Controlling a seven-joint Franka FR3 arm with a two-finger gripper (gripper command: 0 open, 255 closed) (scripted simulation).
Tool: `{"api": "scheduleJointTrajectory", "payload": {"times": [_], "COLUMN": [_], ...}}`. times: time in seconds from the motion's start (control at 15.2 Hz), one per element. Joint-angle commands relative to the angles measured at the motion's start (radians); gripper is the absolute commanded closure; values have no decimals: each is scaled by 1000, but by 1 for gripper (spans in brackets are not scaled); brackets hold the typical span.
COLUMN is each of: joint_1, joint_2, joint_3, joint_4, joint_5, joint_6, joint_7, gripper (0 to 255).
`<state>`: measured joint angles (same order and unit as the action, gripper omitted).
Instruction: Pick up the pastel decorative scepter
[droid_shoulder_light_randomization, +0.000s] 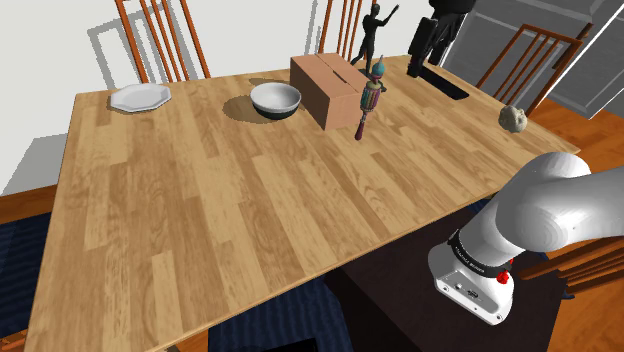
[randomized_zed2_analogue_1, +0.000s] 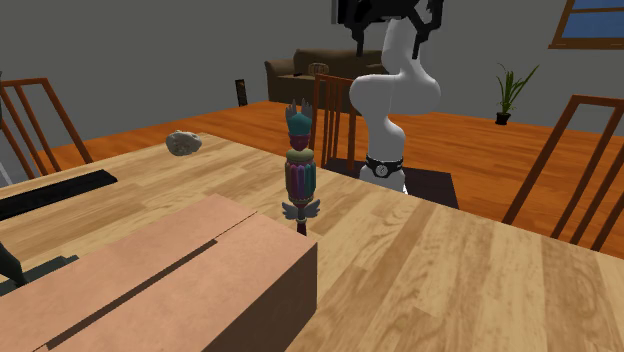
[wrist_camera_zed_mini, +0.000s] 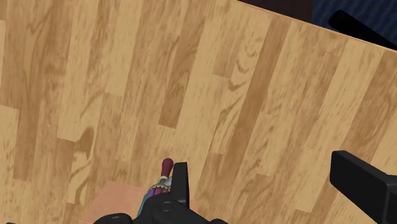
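Shoulder view, looking down over a long wooden surface (droid_shoulder_light_randomization: 200, 200): a white plate (droid_shoulder_light_randomization: 140, 97), a bowl (droid_shoulder_light_randomization: 275, 99) and a cardboard box (droid_shoulder_light_randomization: 325, 88) sit along the far side. The scepter (droid_shoulder_light_randomization: 370, 100) stands just beside the box, at the corner nearer the arm. A black figurine (droid_shoulder_light_randomization: 372, 35) stands behind it, and a grey stone-like lump (droid_shoulder_light_randomization: 513, 118) lies well apart, towards this view's right. The white arm (droid_shoulder_light_randomization: 540, 215) rises from its stand at the lower right.

Second exterior view faces the arm (randomized_zed2_analogue_1: 395, 90) across the surface and brings the scepter (randomized_zed2_analogue_1: 300, 170) close. It is upright, with a teal crown-shaped top, a barrel-shaped middle striped in purple, green and red, a pale winged collar below that, and a dark handle whose foot is hidden behind the box (randomized_zed2_analogue_1: 170, 280). A sofa (randomized_zed2_analogue_1: 310, 75) and a potted plant (randomized_zed2_analogue_1: 510, 95) show in the room behind.

Wrist view looks down from above on the wood planks. The gripper (wrist_camera_zed_mini: 259, 167) is spread, its two black fingers (wrist_camera_zed_mini: 181, 184) wide apart and clasping nothing. The scepter (wrist_camera_zed_mini: 164, 175) peeks out beside one finger, apart from the gap between them, with a corner of the box (wrist_camera_zed_mini: 114, 198) next to it.
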<state>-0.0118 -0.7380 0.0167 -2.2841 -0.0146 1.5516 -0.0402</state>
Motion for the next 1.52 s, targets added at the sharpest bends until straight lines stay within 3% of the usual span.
{"api": "scheduleJointTrajectory", "payload": {"times": [0.0,0.4,0.73,1.12,1.45], "joint_1": [0,5,24,119,128], "joint_2": [0,-23,40,203,229], "joint_3": [0,-109,-218,-393,-409], "joint_4": [0,-188,-283,-307,-343], "joint_5": [0,-47,-60,5,13], "joint_6": [0,333,626,971,1033], "joint_7": [0,-172,-328,-566,-581], "gripper": [0,0,0,0,0]}}
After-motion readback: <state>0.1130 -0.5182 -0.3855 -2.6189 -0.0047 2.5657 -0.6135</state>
